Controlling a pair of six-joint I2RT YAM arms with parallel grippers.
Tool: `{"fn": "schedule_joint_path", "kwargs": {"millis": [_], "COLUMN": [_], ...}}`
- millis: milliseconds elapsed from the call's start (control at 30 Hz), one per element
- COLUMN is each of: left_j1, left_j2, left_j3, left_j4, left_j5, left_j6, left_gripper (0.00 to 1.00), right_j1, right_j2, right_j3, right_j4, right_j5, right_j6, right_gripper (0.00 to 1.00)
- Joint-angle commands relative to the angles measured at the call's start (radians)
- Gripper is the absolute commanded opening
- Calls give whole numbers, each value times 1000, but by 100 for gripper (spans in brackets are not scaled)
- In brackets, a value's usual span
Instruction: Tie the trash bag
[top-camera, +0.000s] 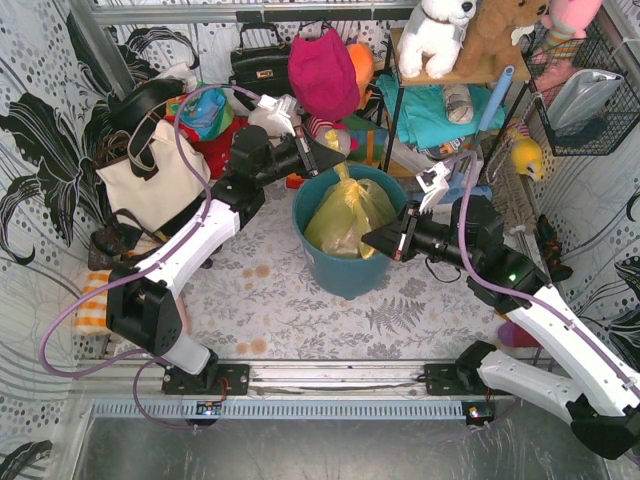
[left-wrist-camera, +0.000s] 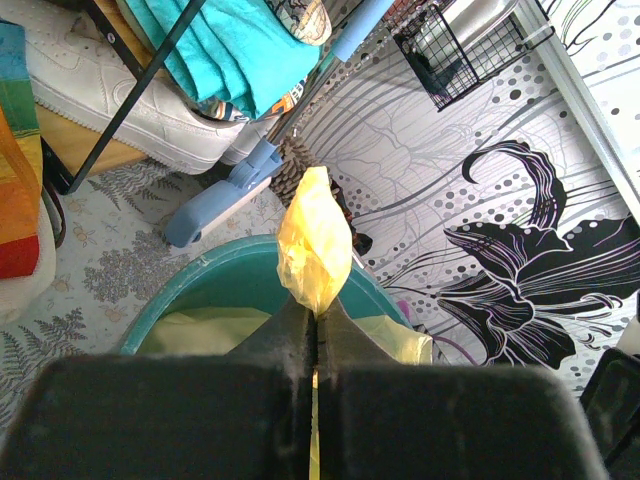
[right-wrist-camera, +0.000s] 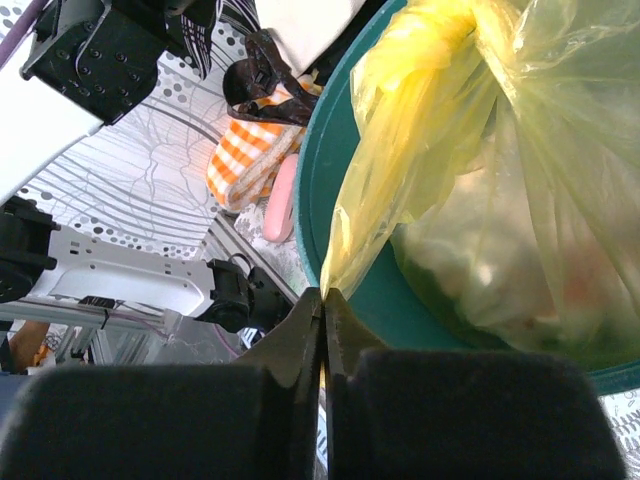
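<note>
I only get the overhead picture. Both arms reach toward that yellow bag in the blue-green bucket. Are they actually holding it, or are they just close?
Observer: The left one is holding it. Its wrist camera shows the left gripper shut on a twisted tip of the trash bag, and the tip pokes up beyond it.
Operator: And the right one?
Observer: The right gripper is shut too. It pinches a stretched flap of the bag near the rim of the teal bin.
Operator: Is anything in the bag?
Observer: Yes. Up close, pale crumpled lumps show through the plastic.
</note>
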Motion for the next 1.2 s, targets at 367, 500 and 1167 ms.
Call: {"fn": "schedule_joint_path", "kwargs": {"millis": [367, 500, 1167], "left_j1": [6, 6, 6], "left_j2": [-13, -17, -2], "left_j3": [8, 12, 26], "left_j4": [60, 52, 29], "left_j5": [15, 17, -8], "left_j6": [-2, 4, 10], "left_gripper": [0, 0, 0], "right_j1": [4, 5, 4], "right_j2": [-63, -87, -53], "right_j3": [-27, -68, -151], "right_j4": [71, 194, 662], "right_j5": [71, 31, -437], "right_j6": [0, -14, -42], "right_gripper": [0, 0, 0]}}
